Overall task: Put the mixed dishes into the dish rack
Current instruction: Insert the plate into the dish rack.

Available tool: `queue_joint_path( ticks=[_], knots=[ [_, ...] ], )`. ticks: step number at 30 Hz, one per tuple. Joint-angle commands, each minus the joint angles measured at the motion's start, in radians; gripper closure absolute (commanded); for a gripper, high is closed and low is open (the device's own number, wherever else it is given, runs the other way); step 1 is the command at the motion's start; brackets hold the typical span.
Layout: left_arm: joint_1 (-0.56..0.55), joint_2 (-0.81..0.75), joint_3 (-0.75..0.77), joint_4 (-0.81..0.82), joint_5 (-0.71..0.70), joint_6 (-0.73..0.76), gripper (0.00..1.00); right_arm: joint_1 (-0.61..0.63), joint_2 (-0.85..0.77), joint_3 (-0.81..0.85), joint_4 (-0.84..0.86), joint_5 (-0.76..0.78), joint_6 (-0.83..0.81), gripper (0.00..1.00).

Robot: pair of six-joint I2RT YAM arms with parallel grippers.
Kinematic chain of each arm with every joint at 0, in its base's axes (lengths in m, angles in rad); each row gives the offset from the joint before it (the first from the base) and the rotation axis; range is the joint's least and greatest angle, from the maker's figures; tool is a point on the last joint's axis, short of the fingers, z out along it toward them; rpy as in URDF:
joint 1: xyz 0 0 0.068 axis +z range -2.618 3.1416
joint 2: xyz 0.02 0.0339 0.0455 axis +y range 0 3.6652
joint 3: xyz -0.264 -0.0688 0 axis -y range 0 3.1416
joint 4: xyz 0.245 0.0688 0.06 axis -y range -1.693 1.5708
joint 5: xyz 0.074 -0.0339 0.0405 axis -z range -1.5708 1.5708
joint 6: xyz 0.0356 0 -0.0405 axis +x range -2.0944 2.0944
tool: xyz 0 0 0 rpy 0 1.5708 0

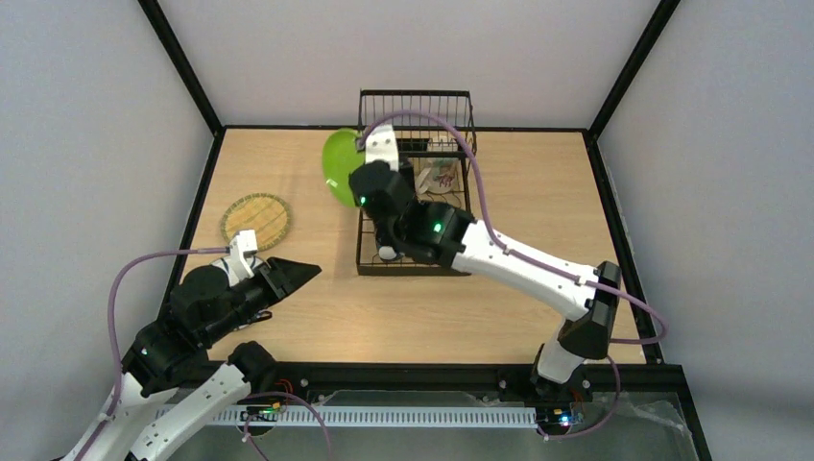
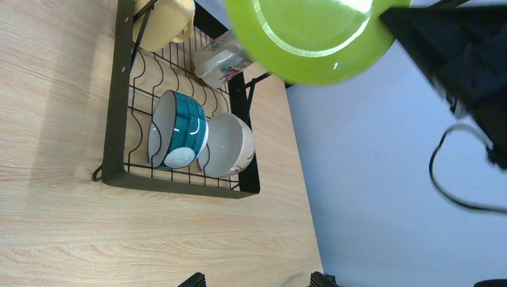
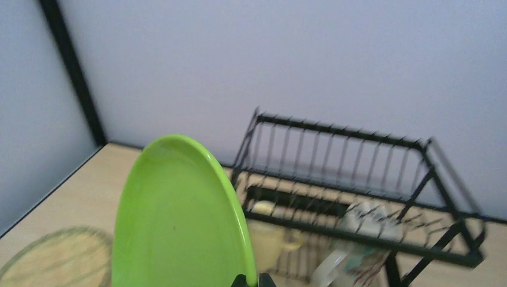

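Right gripper point(image 3: 250, 280) pinches the lime green plate point(image 3: 179, 227) at the dish rack's point(image 3: 338, 130) nine o'clock; you slot it next.

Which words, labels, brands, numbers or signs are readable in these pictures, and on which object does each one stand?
No text can be read in any view.
The decorated white dish in the dish rack bears red and blue marks, too blurred to tell whether any are letters.
The lime green plate shows no lettering on the faces that are in view.
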Motion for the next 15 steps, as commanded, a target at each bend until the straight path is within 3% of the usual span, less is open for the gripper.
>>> queue_joint_path(
  ticks=[1, 15],
  knots=[
    [0.005, 0.002, -0.011, 0.009, 0.030, 0.004, 0.01, -0.089, 0.070, 0.133, 0.036, 0.090, -0.188, 1.00],
    [0.005, 0.000, -0.043, -0.011, 0.124, 0.069, 0.01, -0.358, 0.406, 0.579, 0.293, 0.157, -0.673, 1.00]
  ],
)
